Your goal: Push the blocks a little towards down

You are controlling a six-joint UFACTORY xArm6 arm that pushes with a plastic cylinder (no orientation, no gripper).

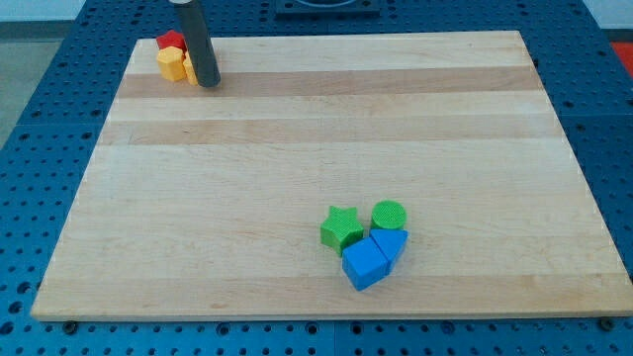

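Observation:
My tip (pixel 207 83) rests on the board at the view's top left, touching the right side of a yellow block (pixel 174 65). A red block (pixel 171 43) sits just above the yellow one, at the board's top edge. Near the view's bottom, right of centre, is a tight cluster of blocks: a green star (pixel 341 228), a green cylinder (pixel 389 215), a blue cube (pixel 364 263) and a second blue block (pixel 391 243) wedged between the cylinder and the cube. My tip is far from this cluster.
The wooden board (pixel 326 129) lies on a blue perforated table (pixel 605 148). The red and yellow blocks sit close to the board's top left corner. The blue cube is near the board's bottom edge.

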